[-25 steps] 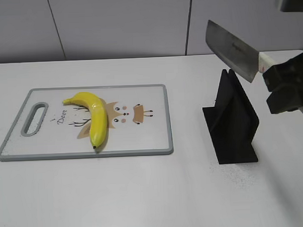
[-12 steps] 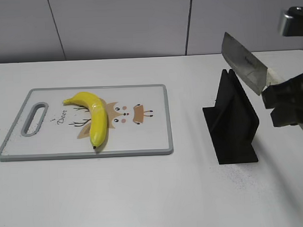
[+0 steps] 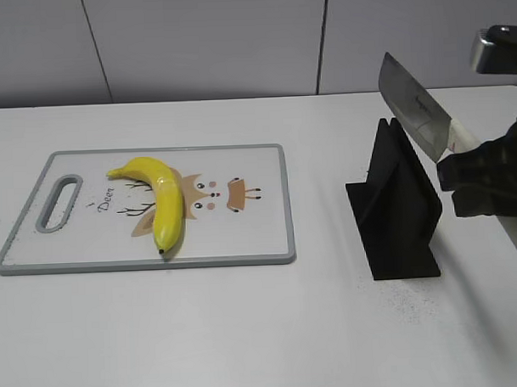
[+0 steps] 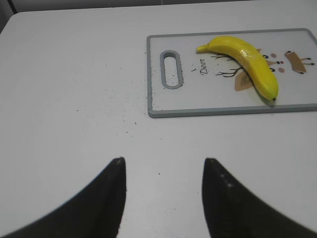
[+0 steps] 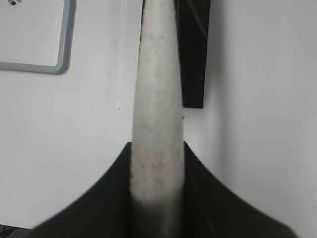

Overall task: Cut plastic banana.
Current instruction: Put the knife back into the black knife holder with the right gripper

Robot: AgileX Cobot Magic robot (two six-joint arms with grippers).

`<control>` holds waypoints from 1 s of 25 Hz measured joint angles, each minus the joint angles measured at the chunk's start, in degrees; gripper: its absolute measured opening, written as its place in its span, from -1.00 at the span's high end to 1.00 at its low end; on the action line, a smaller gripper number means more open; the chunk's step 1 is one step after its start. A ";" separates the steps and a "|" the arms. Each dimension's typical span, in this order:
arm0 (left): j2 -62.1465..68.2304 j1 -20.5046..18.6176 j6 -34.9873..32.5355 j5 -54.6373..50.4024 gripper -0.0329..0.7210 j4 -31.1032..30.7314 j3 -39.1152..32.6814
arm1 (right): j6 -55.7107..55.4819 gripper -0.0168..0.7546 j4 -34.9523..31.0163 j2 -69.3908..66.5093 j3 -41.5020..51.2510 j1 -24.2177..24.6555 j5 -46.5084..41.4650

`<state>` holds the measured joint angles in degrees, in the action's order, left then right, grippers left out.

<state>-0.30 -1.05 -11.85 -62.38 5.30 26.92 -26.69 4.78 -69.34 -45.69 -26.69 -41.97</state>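
The plastic banana (image 3: 161,199) lies whole on the white cutting board (image 3: 260,236), yellow and curved, dark tip toward the front; it also shows in the left wrist view (image 4: 246,60). My right gripper (image 3: 479,181) is shut on the white handle of a steel cleaver (image 3: 417,107), held tilted above the black knife stand (image 3: 397,207). The handle (image 5: 156,109) fills the right wrist view between the jaws (image 5: 157,163). My left gripper (image 4: 163,166) is open and empty over bare table, in front of the board's left end. It is out of the exterior view.
The black knife stand (image 5: 194,54) stands right of the board on the white table. The board has a grey rim, a handle slot (image 3: 59,200) at its left end and a deer print. A grey wall runs behind the table.
My right gripper has carried the cleaver right and down, from higher up over the stand's left to close above its top edge. The banana and left gripper have not moved.
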 joint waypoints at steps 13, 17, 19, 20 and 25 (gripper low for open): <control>0.00 0.00 0.02 0.07 -0.32 0.00 0.00 | -0.18 0.52 1.75 -4.83 0.43 0.00 2.37; 0.00 0.00 0.02 0.07 -0.32 0.00 0.00 | -0.57 0.52 1.76 -4.21 0.43 0.00 2.50; 0.00 0.00 0.02 0.07 -0.31 0.00 0.00 | -1.17 0.52 1.76 -3.26 0.43 0.00 2.63; 0.00 0.00 0.02 0.09 -0.31 0.00 0.00 | -1.32 0.52 1.84 -2.90 0.43 0.00 2.74; 0.00 0.00 0.02 0.09 -0.31 0.00 0.00 | -2.37 0.52 4.08 -3.22 0.43 0.00 2.81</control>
<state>-0.30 -1.05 -11.83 -62.29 5.30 26.92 -29.06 8.86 -72.57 -45.26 -26.69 -39.17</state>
